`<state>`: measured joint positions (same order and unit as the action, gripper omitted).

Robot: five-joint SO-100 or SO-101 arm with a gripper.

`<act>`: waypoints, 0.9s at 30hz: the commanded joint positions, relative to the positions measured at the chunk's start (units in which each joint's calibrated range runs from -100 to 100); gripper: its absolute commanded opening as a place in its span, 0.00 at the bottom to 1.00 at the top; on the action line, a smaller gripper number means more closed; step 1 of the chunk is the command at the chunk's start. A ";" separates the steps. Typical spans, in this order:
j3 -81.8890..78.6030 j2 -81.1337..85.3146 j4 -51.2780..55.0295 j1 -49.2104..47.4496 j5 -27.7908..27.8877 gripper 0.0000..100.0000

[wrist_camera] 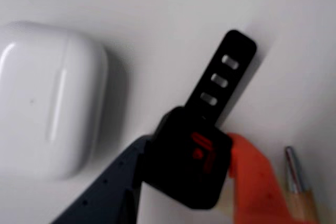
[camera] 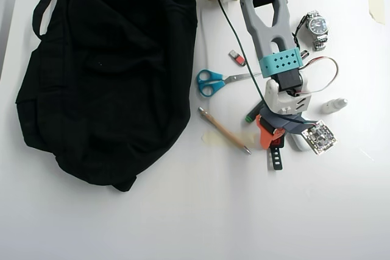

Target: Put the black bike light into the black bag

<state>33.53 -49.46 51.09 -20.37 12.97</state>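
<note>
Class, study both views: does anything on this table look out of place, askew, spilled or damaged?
Nothing is spilled or visibly broken. The table is just cluttered: scissors, a pencil and a watch lie scattered beside the black bag. The gripper sits at the black bike light.
</note>
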 commanded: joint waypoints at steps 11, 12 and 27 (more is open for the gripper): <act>28.28 14.69 28.16 3.24 1.09 0.02; 30.26 15.76 30.05 4.14 1.35 0.02; 42.84 18.84 38.66 20.82 1.03 0.03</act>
<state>74.57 -32.94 91.56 -2.97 13.89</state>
